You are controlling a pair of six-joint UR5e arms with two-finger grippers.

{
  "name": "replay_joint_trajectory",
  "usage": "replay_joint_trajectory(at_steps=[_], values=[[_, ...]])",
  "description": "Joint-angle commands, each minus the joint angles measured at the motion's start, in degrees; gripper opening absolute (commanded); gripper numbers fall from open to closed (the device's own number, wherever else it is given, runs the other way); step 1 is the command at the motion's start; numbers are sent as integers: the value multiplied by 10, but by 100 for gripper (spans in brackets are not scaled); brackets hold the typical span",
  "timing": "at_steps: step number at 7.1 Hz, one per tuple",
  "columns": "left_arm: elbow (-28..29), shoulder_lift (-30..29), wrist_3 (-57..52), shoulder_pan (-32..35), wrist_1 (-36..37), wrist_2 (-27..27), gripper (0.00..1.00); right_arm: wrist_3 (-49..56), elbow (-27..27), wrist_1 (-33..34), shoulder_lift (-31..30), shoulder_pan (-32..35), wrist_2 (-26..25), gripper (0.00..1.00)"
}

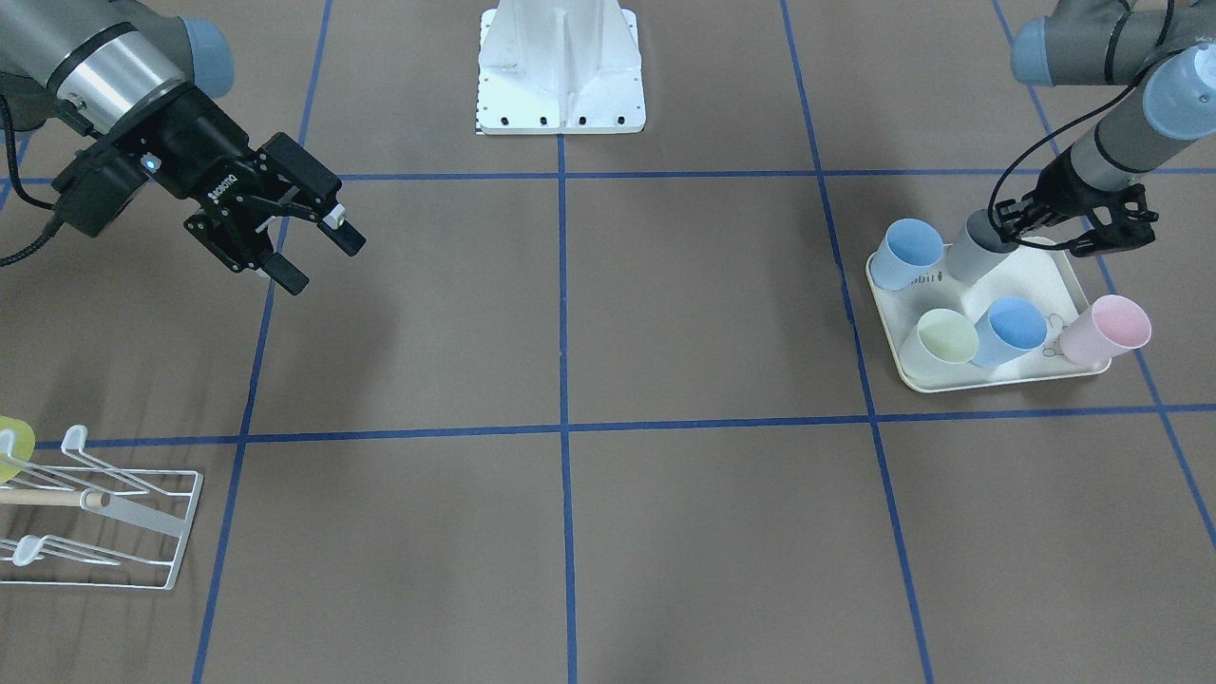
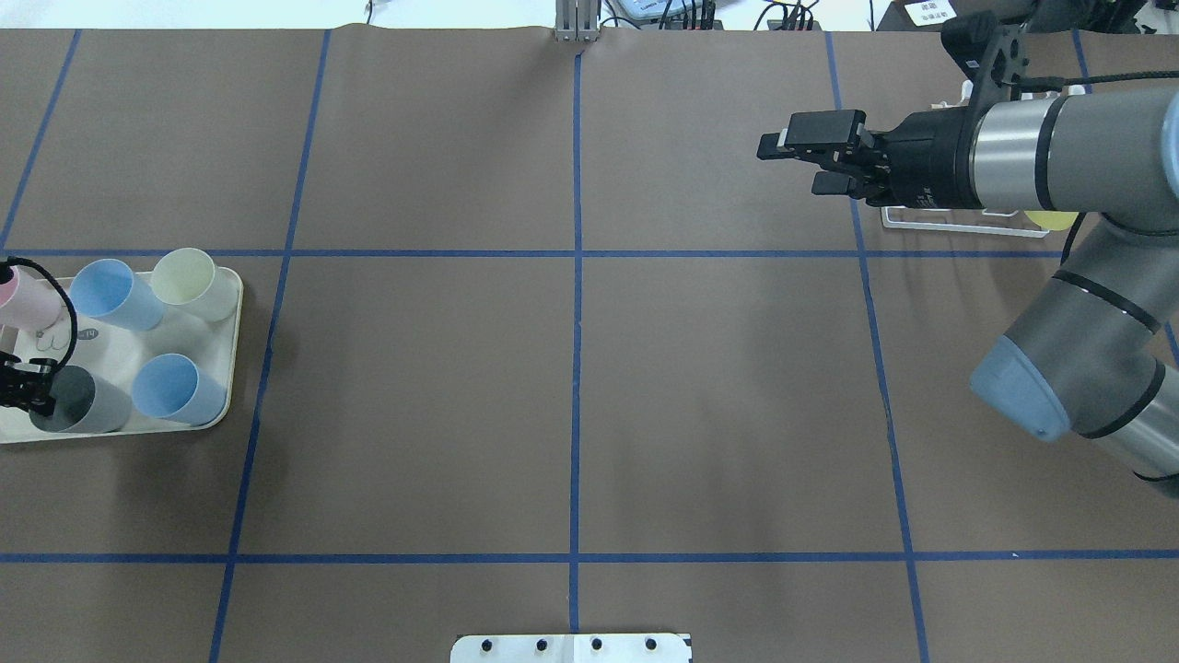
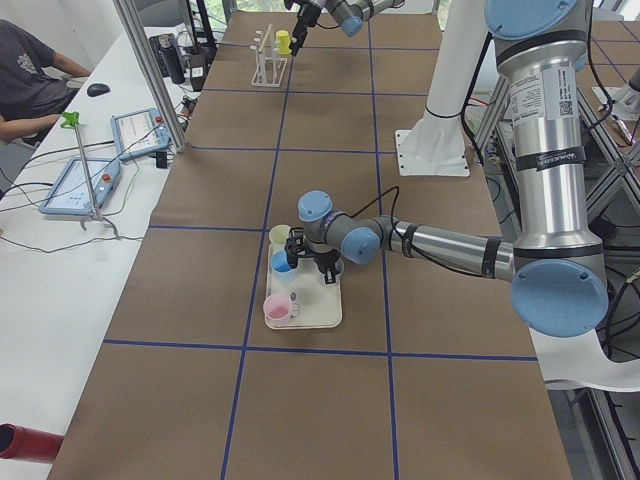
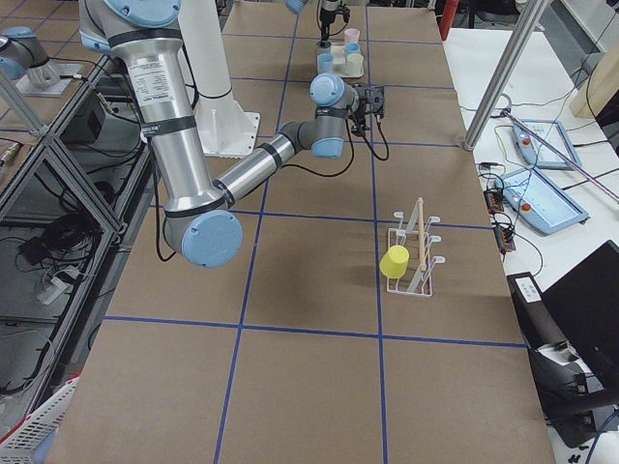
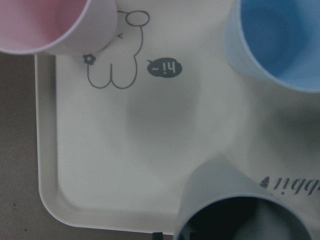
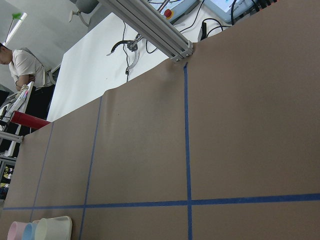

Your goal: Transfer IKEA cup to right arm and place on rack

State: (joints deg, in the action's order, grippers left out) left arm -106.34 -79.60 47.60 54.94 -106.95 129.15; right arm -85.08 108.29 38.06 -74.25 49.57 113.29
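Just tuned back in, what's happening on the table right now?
The left gripper is down at the cream tray, fingers closing on the rim of the grey cup, which stands there with four other cups; it is nearly closed. The right gripper hangs open and empty above the table, short of the white wire rack. One yellow cup already sits on that rack. No hand-over has begun.

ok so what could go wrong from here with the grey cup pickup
1. The left gripper is at the rim of the grey cup, which stands right beside a blue cup on the rabbit-print tray; the lift could knock that neighbour.
2. A rim-only hold may let the cup tilt, leaving the open right gripper a poor surface to take.
3. The rack already carries a yellow cup, so fewer prongs are free.
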Motion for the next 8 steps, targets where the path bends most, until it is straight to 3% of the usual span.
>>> replay_joint_trajectory(at_steps=[1, 3, 4, 5, 6, 8], values=[[-66, 67, -14, 66, 8, 1, 0, 0, 1, 0, 1, 0, 0, 100], [-101, 94, -148, 193, 55, 3, 0, 0, 2, 0, 1, 0, -1, 100], [-157, 87, -179, 240, 148, 3, 0, 1, 3, 0, 2, 0, 0, 100], [-199, 42, -172, 249, 224, 1, 0, 1, 5, 0, 2, 0, 0, 100], [-203, -21, -134, 261, 275, 4, 0, 0, 12, 0, 2, 0, 1, 100], [-193, -116, 32, 258, 265, 19, 0, -3, 22, 0, 2, 0, 0, 100]])
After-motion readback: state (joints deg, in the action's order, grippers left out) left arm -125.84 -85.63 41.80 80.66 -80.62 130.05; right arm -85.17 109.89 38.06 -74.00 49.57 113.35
